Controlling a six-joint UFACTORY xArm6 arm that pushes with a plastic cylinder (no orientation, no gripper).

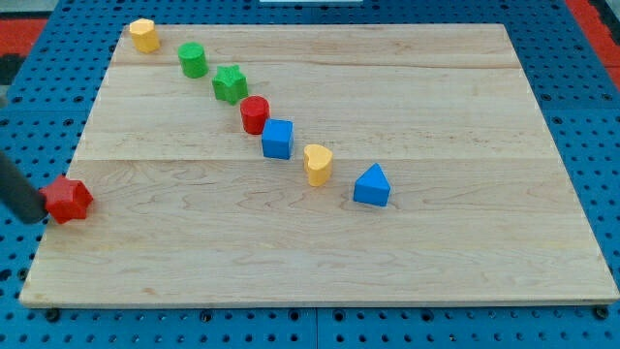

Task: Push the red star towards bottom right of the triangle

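My tip (37,217) is showing at the view's left edge as the end of a dark rod slanting in from the upper left, and it is sitting right against the left side of the red star (68,200); whether it is actually touching cannot be told, since the rod is blurred. There are no jaws on this rod, so nothing is being clamped or held.

The red star is lying near the left edge of the wooden board (465,252), low on that side, and well apart from every other block. Its points are large enough to make out, with one pointing towards the view's top, and it is showing no clear long axis.

The blue triangle (372,185) is standing far to the view's right of the red star, apex pointing towards the view's top. The remaining blocks are running in a diagonal line up and to the left from the blue triangle: the yellow heart (318,164) just beside it, then the blue cube (278,139), the red cylinder (255,114), the green star (230,83), the green cylinder (193,60), and the yellow block (144,35) near the board's top left corner. The board is resting on a blue perforated surface (601,116).
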